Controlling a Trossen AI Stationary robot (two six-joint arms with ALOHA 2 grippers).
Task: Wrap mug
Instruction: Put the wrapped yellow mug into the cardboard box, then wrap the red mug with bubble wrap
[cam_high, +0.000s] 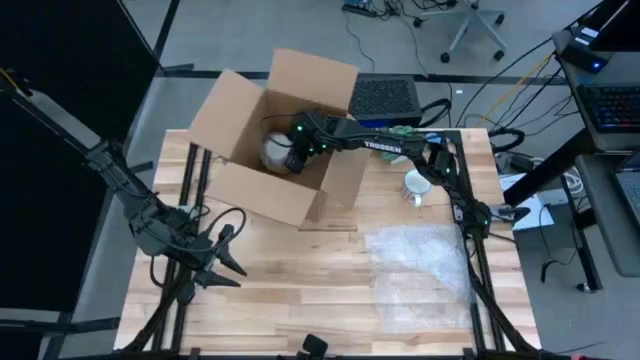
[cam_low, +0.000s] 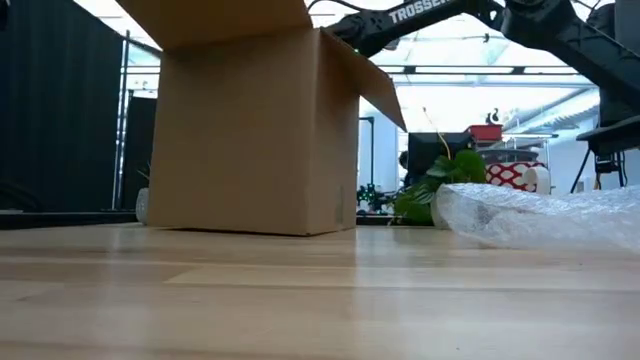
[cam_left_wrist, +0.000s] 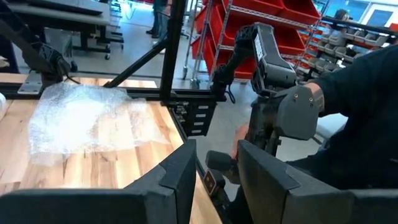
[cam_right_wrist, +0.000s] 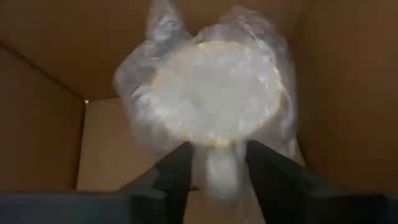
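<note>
A mug wrapped in bubble wrap (cam_right_wrist: 217, 93) sits inside the open cardboard box (cam_high: 280, 130) at the table's far middle. It shows as a pale bundle (cam_high: 274, 150) from above. My right gripper (cam_right_wrist: 219, 163) reaches down into the box and is shut on the bundle. An unwrapped white mug (cam_high: 417, 186) stands on the table right of the box. A sheet of bubble wrap (cam_high: 420, 255) lies flat nearer the front. My left gripper (cam_high: 228, 262) hangs open over the table's near left and touches nothing. My right gripper pinches a narrow wrapped part at the bundle's edge (cam_right_wrist: 219, 177) between its two fingers (cam_right_wrist: 180, 171), coming from above into the box. The rest of the bundle spreads out beyond the fingertips. Whether it rests on the box floor cannot be told.
The box's flaps (cam_high: 225, 110) stand open around my right arm (cam_high: 385, 145). Cables and a frame post (cam_high: 470, 215) run along the table's right side. Bare wood (cam_high: 300, 290) lies between the box and the near edge. A person sits beyond the table's edge (cam_left_wrist: 367, 118).
</note>
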